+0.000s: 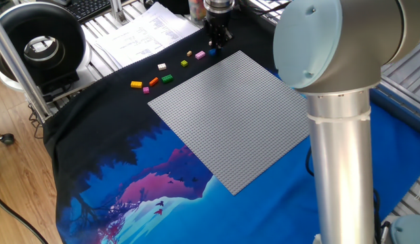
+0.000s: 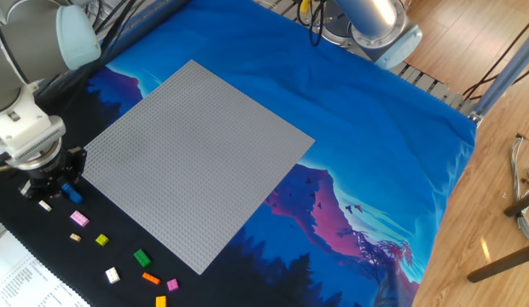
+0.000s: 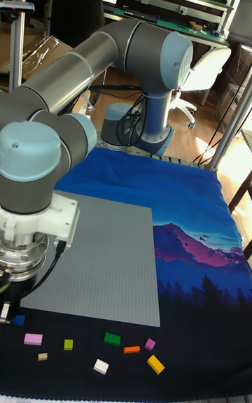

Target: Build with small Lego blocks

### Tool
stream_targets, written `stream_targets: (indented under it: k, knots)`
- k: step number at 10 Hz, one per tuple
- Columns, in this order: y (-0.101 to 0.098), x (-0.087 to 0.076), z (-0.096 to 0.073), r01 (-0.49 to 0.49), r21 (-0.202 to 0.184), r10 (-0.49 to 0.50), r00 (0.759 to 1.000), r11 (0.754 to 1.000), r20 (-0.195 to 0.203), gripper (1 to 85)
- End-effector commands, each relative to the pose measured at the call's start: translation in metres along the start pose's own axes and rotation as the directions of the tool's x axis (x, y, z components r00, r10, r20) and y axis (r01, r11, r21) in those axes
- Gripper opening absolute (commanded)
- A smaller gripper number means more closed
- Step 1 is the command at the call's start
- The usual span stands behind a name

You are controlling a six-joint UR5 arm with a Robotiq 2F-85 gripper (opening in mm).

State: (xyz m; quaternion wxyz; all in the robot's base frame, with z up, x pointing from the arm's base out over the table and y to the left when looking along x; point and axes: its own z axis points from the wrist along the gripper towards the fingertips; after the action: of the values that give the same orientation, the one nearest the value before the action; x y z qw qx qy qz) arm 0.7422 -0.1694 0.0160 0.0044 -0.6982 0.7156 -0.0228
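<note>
UR5 arm (image 3: 105, 60): one unit, grey tube links with pale blue joint caps, seen reaching from its base (image 3: 136, 133) beyond the far edge of the grey baseplate (image 2: 192, 158) across to the plate's opposite corner. Wrist (image 2: 26, 136): white flange, pointed straight down just off that corner. Gripper (image 2: 53, 175): black, two-fingered, held low at the baseplate's corner with fingertips close to the cloth; jaws closed on the blue brick.
</note>
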Motion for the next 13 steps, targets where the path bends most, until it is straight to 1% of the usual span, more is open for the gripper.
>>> stream_targets:
  k: [1,4,5,7,10,11,12,13]
  knots:
    - [0.012,-0.001,-0.007,-0.021,-0.010,0.021,0.999,1.000,0.029,20.0]
    - [0.024,-0.006,-0.007,-0.053,-0.003,0.053,0.998,0.999,0.028,20.3]
    - [0.026,-0.009,-0.005,-0.060,-0.004,0.060,0.998,0.998,0.037,20.3]
    - [0.032,-0.009,-0.004,-0.067,-0.002,0.067,0.997,0.998,0.031,20.7]
    - [0.043,-0.010,0.010,-0.087,0.004,0.086,0.995,0.996,0.052,20.7]
    - [0.044,-0.007,0.012,-0.085,0.005,0.085,0.995,0.996,0.046,21.0]
    - [0.045,-0.003,0.012,-0.087,0.001,0.087,0.996,0.996,0.027,20.3]
    - [0.037,-0.004,0.012,-0.080,0.031,0.079,0.996,0.996,0.033,16.3]
